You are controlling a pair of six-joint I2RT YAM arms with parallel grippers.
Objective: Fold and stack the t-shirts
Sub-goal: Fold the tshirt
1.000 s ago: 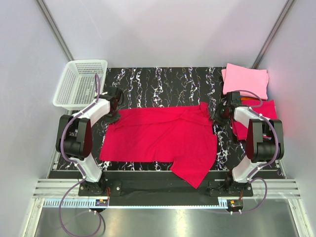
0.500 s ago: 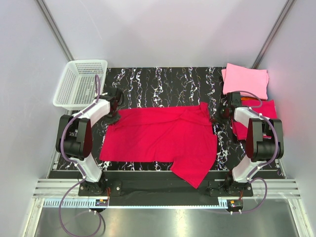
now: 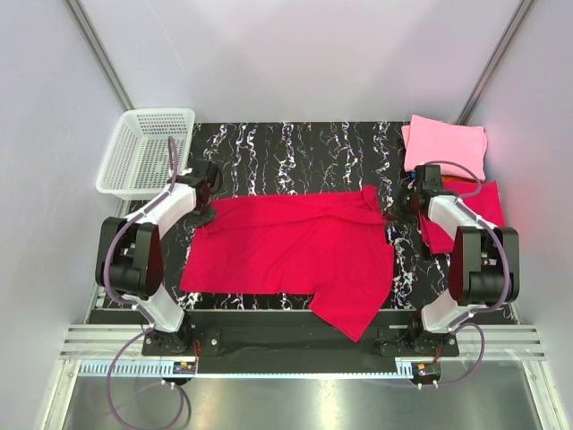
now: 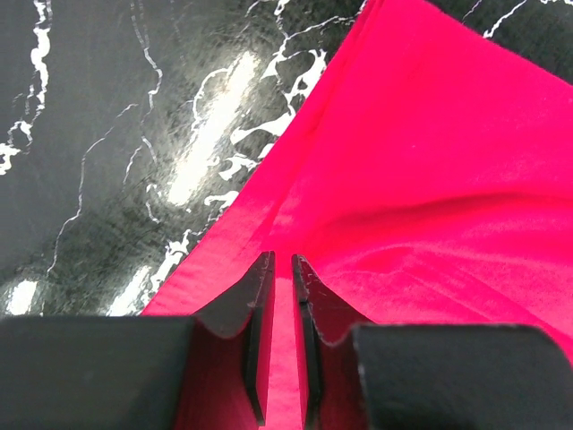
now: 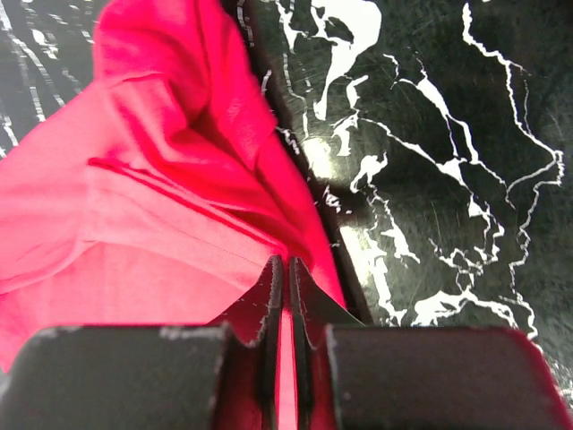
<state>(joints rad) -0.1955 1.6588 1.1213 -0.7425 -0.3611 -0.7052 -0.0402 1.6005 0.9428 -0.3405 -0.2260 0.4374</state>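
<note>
Lying on the black marble-patterned table (image 3: 295,152), a crimson-red soft cloth t-shirt (image 3: 286,246) is pinched at the far right corner only: the right gripper is closed on its fabric, and the left gripper (image 4: 281,265) is open a sliver just above it, holding nothing (one flap reaches past the near edge).

Marbled table (image 3: 295,148); red t-shirt (image 3: 286,246) spread; white basket (image 3: 143,152); folded shirts (image 3: 445,143)

No writing, label, brand or number can be read on the crimson-red cloth t-shirt (image 3: 286,251), the black marbled counter (image 3: 295,152) or elsewhere.
</note>
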